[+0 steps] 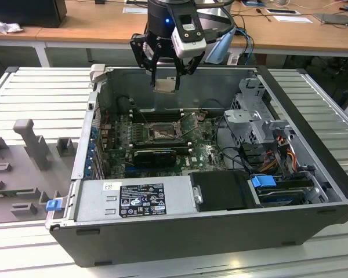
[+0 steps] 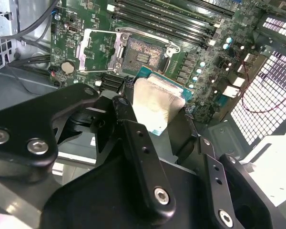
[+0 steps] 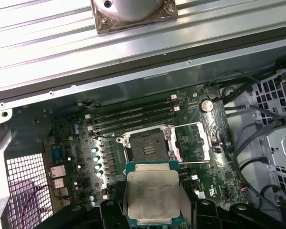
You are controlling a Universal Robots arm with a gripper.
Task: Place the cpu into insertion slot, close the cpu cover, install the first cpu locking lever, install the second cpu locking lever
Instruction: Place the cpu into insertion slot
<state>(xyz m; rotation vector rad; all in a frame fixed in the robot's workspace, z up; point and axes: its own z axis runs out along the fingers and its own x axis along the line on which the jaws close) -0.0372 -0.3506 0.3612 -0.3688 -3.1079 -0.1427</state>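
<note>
1. The pincer (image 1: 166,81) is pinching the cpu (image 1: 165,86) by two opposite edges, with the chip's flat face between the fingers (image 2: 126,114).
2. The cpu hangs in the air well above the insertion slot (image 1: 162,134). It is over the open computer case (image 1: 162,231) and not yet touching the board. In the first wrist view the chip (image 3: 152,193) sits just clear of the slot (image 3: 147,148) rather than square over it.
3. We judge the cpu to be light, thin and stiff, so it should not flex in the grip. Its smooth metal lid is probably slippery, which makes the narrow side edges the safe hold, as they are gripped now.
4. We also judge it fragile: the hidden underside and the slot's fine pin field would not tolerate a tilted or forced landing.
5. The chip is a small square. A pale beige-silver lid (image 2: 157,102) sits on a green carrier that shows as a thin rim around it. The lid looks dull and a little smudged, with faint print.
6. The slot is a dark square frame around a greyish pin field, and it lies bare.
7. The cpu cover (image 3: 193,143) is a thin silvery frame with a square window. It is swung open and rests just beside the slot, on the side away from the row of capacitors (image 3: 96,162).
8. The long black memory slots (image 3: 133,117) run near the slot, between it and the case wall.
</note>
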